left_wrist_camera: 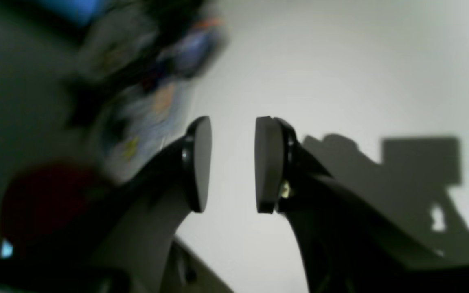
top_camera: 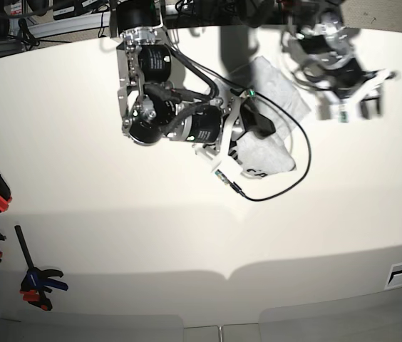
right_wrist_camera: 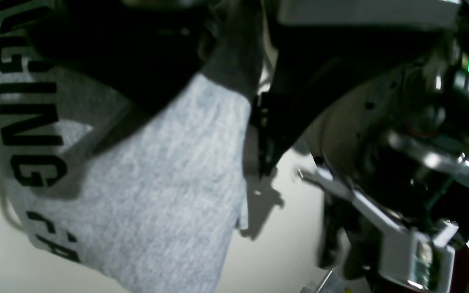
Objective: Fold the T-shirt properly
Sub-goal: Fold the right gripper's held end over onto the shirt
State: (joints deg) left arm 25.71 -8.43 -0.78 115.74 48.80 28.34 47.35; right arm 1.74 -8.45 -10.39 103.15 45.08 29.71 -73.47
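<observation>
Table [top_camera: 115, 235] fills our base view, white; at two o'clock lies the T-shirt [top_camera: 272, 153], bunched, black lettering showing; our right gripper [top_camera: 247, 132] is clenched on its grey cloth; at two o'clock our left gripper [left_wrist_camera: 233, 162] hangs released, pads apart, holding nothing.

Light heather-grey T-shirt [top_camera: 269, 121], bunched into a narrow, loosely folded bundle, lying toward one o'clock of the white table's middle in the base view. Long axis running from about eleven to five o'clock. Black block lettering showing along one edge in the right wrist view [right_wrist_camera: 145, 195], plain grey fabric draped beside it.
</observation>
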